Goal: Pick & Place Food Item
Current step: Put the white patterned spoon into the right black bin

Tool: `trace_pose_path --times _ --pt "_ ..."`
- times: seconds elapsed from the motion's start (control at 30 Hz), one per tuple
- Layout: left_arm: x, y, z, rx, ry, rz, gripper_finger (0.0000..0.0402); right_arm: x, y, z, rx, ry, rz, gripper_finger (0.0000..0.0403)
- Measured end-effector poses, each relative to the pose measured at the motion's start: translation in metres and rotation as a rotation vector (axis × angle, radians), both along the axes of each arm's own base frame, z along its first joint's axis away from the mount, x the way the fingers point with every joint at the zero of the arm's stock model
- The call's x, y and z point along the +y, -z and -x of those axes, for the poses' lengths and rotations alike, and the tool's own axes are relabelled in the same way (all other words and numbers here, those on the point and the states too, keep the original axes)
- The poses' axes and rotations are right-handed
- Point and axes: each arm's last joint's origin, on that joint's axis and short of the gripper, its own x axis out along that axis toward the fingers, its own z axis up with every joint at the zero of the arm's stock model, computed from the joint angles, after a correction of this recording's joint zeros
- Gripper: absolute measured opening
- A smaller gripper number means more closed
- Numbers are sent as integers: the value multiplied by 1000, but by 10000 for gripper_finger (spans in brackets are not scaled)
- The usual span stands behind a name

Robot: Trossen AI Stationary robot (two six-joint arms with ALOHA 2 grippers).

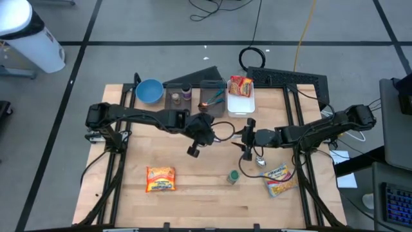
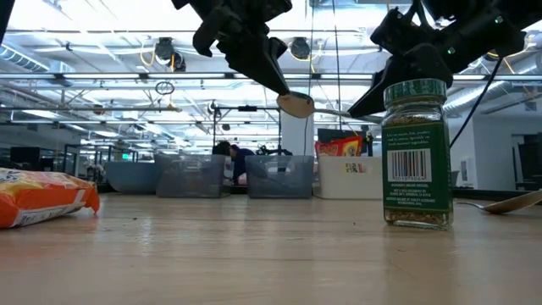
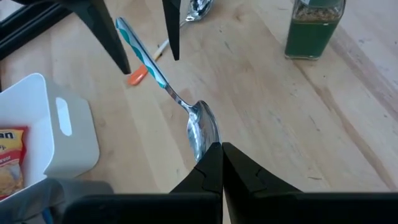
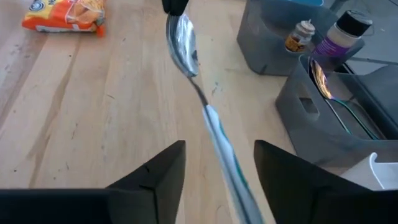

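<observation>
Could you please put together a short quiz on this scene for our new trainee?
1. True or false: the left gripper is shut on the bowl end of the spoon.
2. Fill in: the lid of the spice jar is ____.
3. Where does the right gripper stand?
A) around the spoon's handle, fingers apart
B) clamped on the spice jar
C) parked beyond the table's edge

Key: 1 true; 2 green; 3 A.
</observation>
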Motion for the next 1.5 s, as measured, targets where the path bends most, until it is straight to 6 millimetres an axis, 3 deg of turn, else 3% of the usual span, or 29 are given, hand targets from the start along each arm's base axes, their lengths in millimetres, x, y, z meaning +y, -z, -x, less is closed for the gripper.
trace_pose_path --times 0.4,0.67,1.0,1.23,1.5 --pt "1 -2 -2 -25 0 -2 0 -4 1 0 12 17 4 120" --pt "3 -2 -2 -28 -11 -16 0 -6 2 1 29 -10 13 22" --pt "7 -2 -2 -31 -45 -24 11 -6 2 0 22 4 21 21" --pt "7 -4 -2 -40 -62 -27 58 -7 0 0 6 19 20 21" --pt "6 -12 2 -58 -106 19 165 -7 -2 -2 -18 25 21 21"
